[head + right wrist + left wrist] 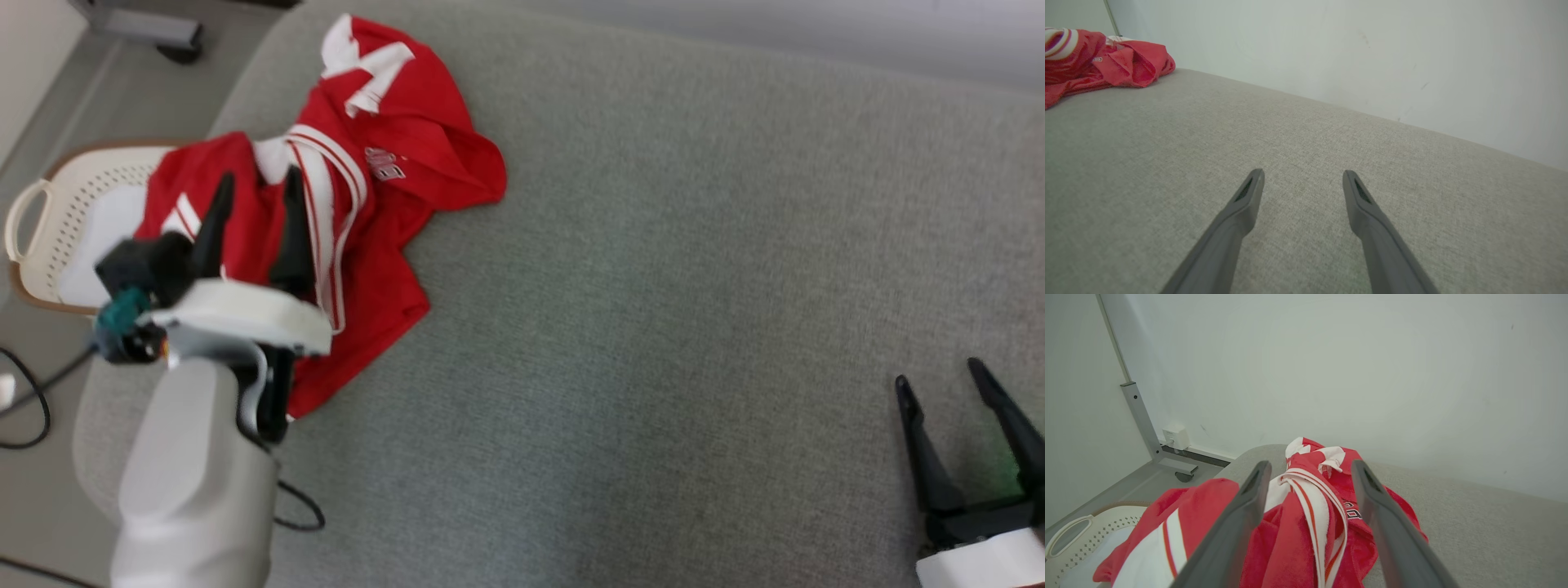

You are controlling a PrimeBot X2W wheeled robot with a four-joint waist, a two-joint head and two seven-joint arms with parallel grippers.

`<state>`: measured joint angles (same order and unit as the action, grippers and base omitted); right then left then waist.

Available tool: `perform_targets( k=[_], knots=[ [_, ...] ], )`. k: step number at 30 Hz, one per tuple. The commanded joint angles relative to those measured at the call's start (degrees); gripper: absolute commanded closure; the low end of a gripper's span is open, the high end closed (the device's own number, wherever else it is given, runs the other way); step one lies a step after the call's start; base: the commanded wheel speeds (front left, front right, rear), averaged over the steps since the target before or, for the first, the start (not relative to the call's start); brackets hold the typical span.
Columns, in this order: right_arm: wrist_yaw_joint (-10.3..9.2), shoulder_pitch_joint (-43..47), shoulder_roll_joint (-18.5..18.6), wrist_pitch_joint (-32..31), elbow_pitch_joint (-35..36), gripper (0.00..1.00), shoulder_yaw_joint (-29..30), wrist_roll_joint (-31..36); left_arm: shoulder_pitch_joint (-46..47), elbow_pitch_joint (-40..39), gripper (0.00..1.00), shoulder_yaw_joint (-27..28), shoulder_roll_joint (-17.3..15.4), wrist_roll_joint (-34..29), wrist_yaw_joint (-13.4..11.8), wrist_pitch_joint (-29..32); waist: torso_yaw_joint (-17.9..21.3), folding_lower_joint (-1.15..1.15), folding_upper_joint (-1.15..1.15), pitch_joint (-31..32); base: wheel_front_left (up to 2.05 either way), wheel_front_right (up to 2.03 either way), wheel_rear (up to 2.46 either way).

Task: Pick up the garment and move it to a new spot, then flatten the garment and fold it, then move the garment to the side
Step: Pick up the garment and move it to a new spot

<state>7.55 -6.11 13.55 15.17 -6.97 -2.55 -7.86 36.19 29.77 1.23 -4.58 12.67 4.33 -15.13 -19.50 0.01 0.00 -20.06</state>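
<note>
Garment (pixel 408 163) bunched at worktop (pixel 653 327) far-left corner, overhanging the left edge. Left gripper (pixel 258 176) open just above it; right gripper (pixel 939 374) open, near-right corner. Risk: a shallow pinch catches one layer and the garment slides off.

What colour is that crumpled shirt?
The garment is red with white stripes, clearest in the head view.

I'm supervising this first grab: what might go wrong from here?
1. The left gripper, open above the crumpled garment, may pinch several bunched layers, so the garment lifts tangled.
2. Part of the garment drapes over the basket; a weak grip could let it slide in.
</note>
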Motion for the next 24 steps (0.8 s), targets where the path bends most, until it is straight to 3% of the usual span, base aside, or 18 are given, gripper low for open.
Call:
perform_targets(
  k=[1, 7, 11, 12, 13, 14, 24],
  knots=[
    [-0.13, -0.7, 1.7, 0.0, 0.8, 0.0, 0.8, 0.5, 4.9, 4.9, 0.0, 0.6, -1.1, -0.5, -1.2, 0.2, 1.1, -0.01, 0.0, -6.4, 0.0, 0.0, 0.0],
    [-0.17, 0.6, 3.5, -0.3, 0.9, 0.0, 2.0, 0.4, 12.9, 16.0, 0.0, 0.2, -2.0, -0.9, -2.5, 1.9, 2.2, -0.01, 0.0, -8.1, 0.0, 0.0, 0.0],
    [-0.17, 1.1, 2.7, -0.3, 1.3, 0.0, 1.5, 0.4, 16.7, 23.7, 0.0, -0.3, -2.9, -1.4, -3.7, 4.6, 3.5, -0.01, 0.0, -8.0, 0.0, 0.0, 0.0],
    [-0.17, 1.1, 2.3, -0.3, 1.4, 0.0, 1.2, 0.4, 17.1, 25.1, 0.23, -0.4, -3.2, -1.4, -3.6, 4.8, 3.8, -0.01, 0.0, -7.8, 0.0, 0.0, 0.0],
    [-0.17, 1.2, 1.8, -0.3, 1.6, 0.0, 0.8, 0.4, 17.7, 26.1, 0.71, -0.3, -3.3, -1.0, -3.2, 4.5, 4.2, -0.01, 0.0, -7.5, 0.0, 0.0, 0.0],
    [-0.16, 1.2, 1.4, -0.3, 1.6, 0.0, 0.5, 0.2, 18.1, 26.8, 1.0, -0.2, -3.5, -0.9, -3.0, 3.9, 4.5, -0.01, 0.0, -7.1, 0.0, 0.0, 0.0],
    [-0.14, 2.6, -1.9, 0.0, 0.7, 0.0, 0.2, -0.8, 20.7, 26.8, 1.0, -0.7, -5.6, -0.5, -0.8, 0.4, 6.4, -0.01, 0.0, 1.7, 0.0, 0.0, 0.0]
  ],
)
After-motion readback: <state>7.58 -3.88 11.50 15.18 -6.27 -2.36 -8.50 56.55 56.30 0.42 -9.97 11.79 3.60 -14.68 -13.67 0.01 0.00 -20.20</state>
